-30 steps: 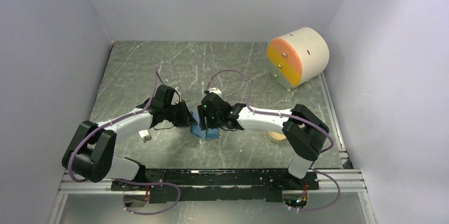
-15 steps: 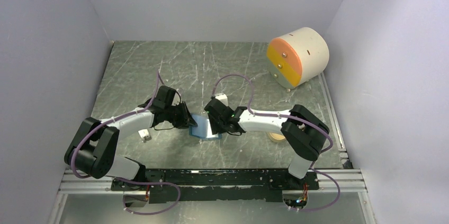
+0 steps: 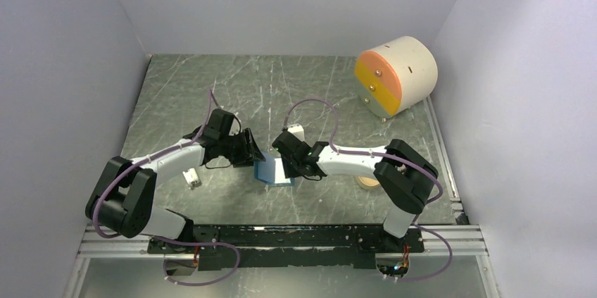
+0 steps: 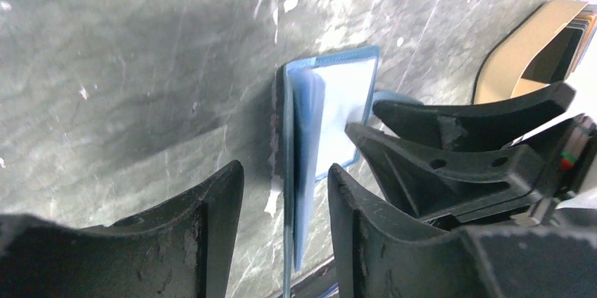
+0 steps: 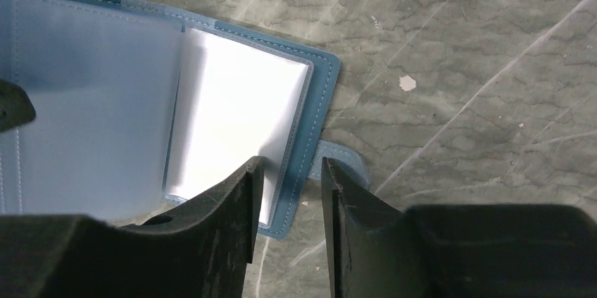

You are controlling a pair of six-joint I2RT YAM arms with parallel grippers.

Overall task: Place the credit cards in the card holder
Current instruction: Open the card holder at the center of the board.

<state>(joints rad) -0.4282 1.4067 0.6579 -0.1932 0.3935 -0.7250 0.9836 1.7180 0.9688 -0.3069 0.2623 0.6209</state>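
The left hand (image 4: 285, 175) is partly open. Its two fingers (image 4: 211, 231) stand apart. One blue side of the card holder (image 4: 331, 115) stands up on its edge between them. There is a gap on each side of it, so the fingers do not squeeze it. This hand holds nothing.

The right hand (image 5: 291, 165) is partly open too. It meets the card holder from the other side. One finger is over the shiny white page inside. The other finger is over the small blue tab (image 5: 345, 160) that sticks out from the holder's side. The holder's stitched edge lies flat in the gap between them. It is not pinched. I cannot tell if the tips press down on it.

The card holder is open like a little book, pale blue inside with clear pockets. It lies near the middle of the tabletop (image 3: 211, 87), a bit closer to the near edge, between the two hands.

A tan tray (image 4: 507, 58) sits close to the right edge, partly hidden behind the right arm and apart from the holder. The dark, flat credit cards (image 4: 552, 58) lie in it.

A big cream drum (image 3: 405, 69) lies on its side in the far right corner. A small white clip (image 3: 191, 180) lies by the left arm, toward the near edge.
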